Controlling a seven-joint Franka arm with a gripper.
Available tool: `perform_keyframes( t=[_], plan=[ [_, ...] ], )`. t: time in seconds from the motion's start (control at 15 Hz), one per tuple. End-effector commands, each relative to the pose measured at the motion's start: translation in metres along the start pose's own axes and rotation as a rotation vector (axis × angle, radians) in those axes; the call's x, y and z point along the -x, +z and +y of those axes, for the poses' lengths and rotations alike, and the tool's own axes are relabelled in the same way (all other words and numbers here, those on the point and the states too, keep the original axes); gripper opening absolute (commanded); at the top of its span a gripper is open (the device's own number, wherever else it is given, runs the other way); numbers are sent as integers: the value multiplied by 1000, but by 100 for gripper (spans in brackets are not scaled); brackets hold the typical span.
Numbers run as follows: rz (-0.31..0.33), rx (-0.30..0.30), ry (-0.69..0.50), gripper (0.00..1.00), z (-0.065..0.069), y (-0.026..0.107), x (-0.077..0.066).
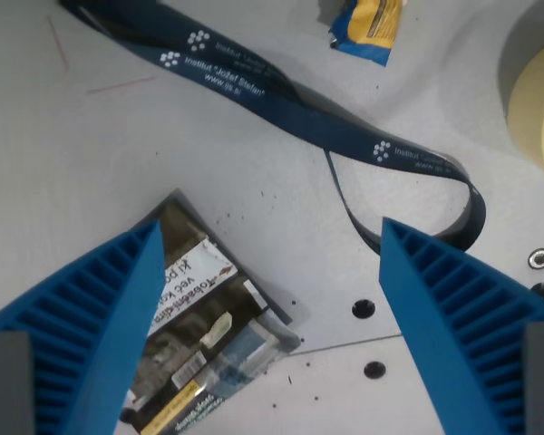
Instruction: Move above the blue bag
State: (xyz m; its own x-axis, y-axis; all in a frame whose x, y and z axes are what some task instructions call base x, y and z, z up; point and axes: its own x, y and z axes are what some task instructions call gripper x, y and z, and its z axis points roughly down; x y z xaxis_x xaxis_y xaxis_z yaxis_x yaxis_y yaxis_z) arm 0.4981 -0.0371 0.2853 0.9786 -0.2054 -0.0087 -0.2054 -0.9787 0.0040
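Observation:
The blue bag [367, 27] is a small crumpled packet, blue with a yellow front. It lies on the white table at the top of the wrist view, partly cut off by the upper edge. My gripper [270, 227] is open, its two ribbed blue fingers [91, 317] rising from the bottom corners with nothing between them. The bag is well above the gripper in the picture and slightly toward the wrist view's right, apart from both fingers.
A dark blue printed lanyard [281, 100] runs diagonally from the top left and loops near the right finger. A dark transparent packet [204, 335] lies beside the left finger. A cream tape roll [539, 100] sits at the right edge. Bolt holes [364, 309] dot the table.

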Motion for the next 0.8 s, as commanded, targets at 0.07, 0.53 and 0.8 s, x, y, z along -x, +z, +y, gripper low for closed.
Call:
perform_keyframes(
  t=[0.07, 0.53, 0.8],
  plan=[
    [15, 3, 101, 100, 5, 6, -9],
    [1, 6, 213, 100, 20, 29, -29],
    [-8, 4, 274, 100, 30, 45, -42]
  ],
)
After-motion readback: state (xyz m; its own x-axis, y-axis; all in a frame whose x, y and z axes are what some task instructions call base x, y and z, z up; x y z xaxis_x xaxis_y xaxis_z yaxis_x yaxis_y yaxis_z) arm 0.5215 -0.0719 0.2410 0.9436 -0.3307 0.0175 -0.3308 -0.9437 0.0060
